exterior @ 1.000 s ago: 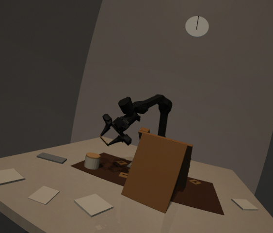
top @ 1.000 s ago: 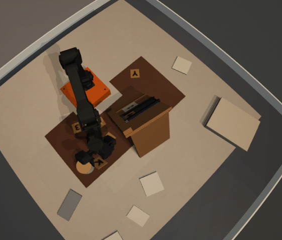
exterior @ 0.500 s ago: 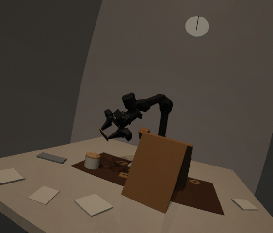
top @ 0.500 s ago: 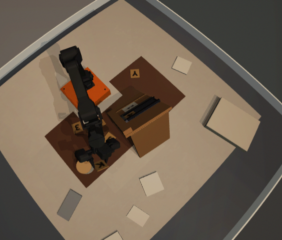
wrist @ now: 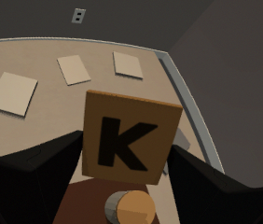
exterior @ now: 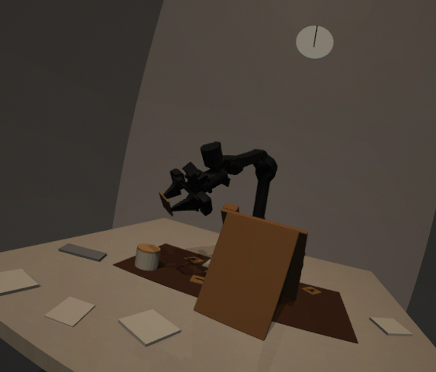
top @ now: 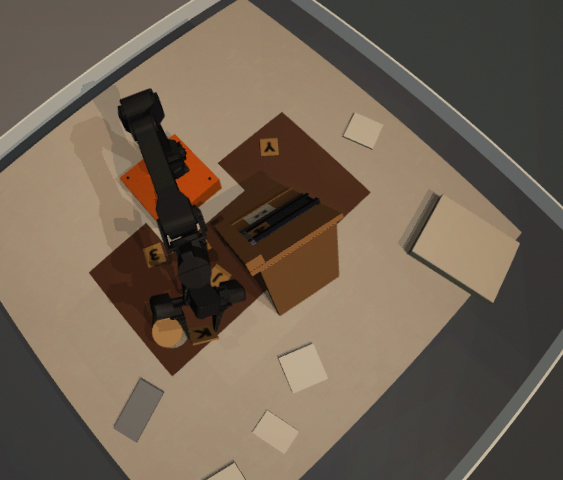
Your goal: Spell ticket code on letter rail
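Note:
My gripper [top: 201, 333] [exterior: 168, 202] [wrist: 127, 145] is shut on the K tile [top: 203, 334] [exterior: 165, 203] [wrist: 131, 107], gripping it by opposite edges, above the counter near the canister. The letter faces the wrist camera. The sloping board [top: 229, 242] [exterior: 245, 272] bears a dark rail [top: 287, 212]. Whether any tile sits in the rail is unclear. The ticket [top: 260, 213] lies above the rail, its print too small to read. A Y tile [top: 269, 147] [exterior: 310, 290], a tile like a 3 [top: 154, 254] and a partly hidden tile [top: 219, 276] lie on brown mats.
The canister [top: 167, 333] [exterior: 147, 258] [wrist: 136, 207] with a wooden lid stands on the left mat [top: 116, 273]. A grey block [top: 139, 409] [exterior: 82, 252], several pale slabs [top: 302, 367] [top: 275, 431] [top: 363, 130] and a large pale box [top: 465, 248] surround the mats.

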You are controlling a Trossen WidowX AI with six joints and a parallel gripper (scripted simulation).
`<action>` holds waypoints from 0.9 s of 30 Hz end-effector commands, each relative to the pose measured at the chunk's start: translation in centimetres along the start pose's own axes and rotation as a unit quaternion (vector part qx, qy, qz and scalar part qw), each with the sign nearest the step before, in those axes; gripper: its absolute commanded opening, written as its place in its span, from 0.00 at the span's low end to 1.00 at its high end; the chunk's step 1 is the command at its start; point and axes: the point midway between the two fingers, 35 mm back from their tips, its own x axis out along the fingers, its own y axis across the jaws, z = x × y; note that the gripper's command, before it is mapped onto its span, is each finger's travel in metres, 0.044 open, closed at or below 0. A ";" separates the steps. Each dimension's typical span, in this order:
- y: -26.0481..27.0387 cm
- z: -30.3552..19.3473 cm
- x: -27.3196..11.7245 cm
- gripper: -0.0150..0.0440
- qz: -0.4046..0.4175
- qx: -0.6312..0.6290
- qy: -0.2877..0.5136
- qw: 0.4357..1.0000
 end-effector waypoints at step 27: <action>6.9 6.0 -7.3 0.25 0.056 0.137 -0.078 0.986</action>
